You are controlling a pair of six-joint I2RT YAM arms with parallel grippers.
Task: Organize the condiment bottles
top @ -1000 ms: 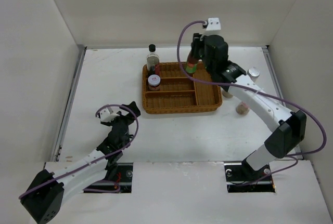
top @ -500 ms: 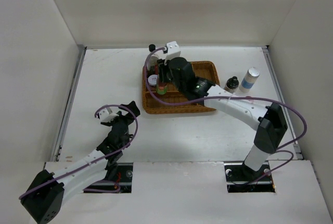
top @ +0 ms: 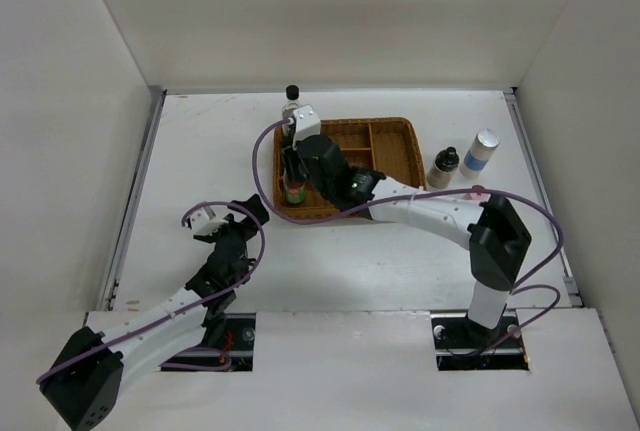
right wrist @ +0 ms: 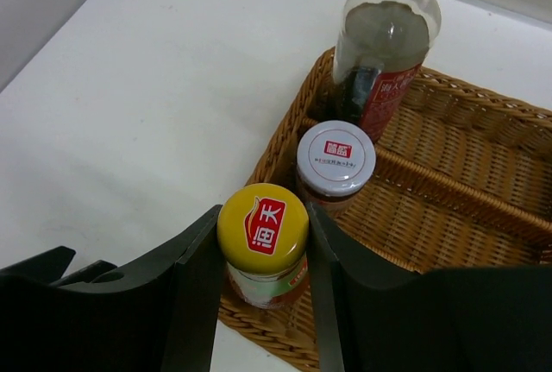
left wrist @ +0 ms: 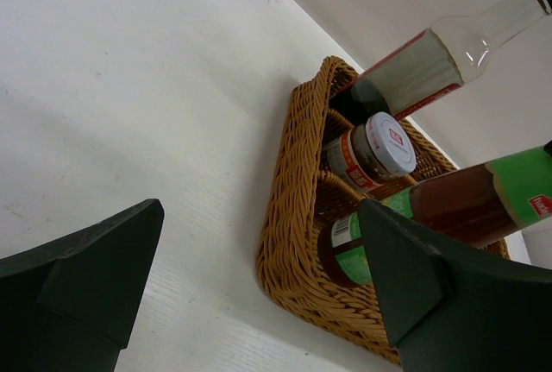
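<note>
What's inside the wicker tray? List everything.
Along its left side the wicker tray holds a tall clear bottle, a white-lidded jar and a yellow-capped sauce bottle in the right claw. The right arm covers part of the remaining compartments.

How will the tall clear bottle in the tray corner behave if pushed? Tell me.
The tall clear bottle is narrow, so it probably tips easily. It looks like glass, likely smooth and breakable. The wicker tray wall beside it may steady its base.
</note>
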